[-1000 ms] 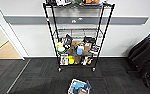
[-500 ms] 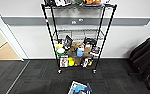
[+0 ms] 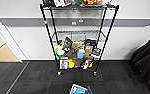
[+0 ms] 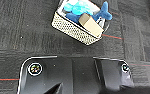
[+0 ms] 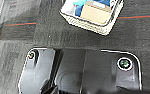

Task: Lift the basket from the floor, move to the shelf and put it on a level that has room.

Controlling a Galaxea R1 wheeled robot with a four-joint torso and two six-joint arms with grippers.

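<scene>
The basket sits on the floor, dark grey carpet, in front of the shelf and well short of its casters; in the head view only its far end pokes in at the frame's lower edge. It's not lifted yet, so the job is at the very start by my read.

Risks from here:
- Basket lies skewed to the carpet seams, 1 corner turned toward the robot. A straight-down grab could catch a corner rather than a long side, and it'd tip or twist.
- Blue plush toy hangs its tail over the rim, and the cardboard box leans on the edge, sticking up above it. Tilt on the lift and either could spill out; a finger coming down near that side could land on the box instead of the rim.
- Shelf: the lower tiers look crammed w/ boxes & packets, the top one's loaded too. I can't make out a level w/ clear room, so a wobbly hold matters more.

Fingers: open on both arms; both wrist views give the dark plate and no clear fingertips. In both, the basket lies on the carpet beyond that plate, apart from it w/ bare floor between. Nothing's touching it. The red line on the carpet runs under the basket.
</scene>
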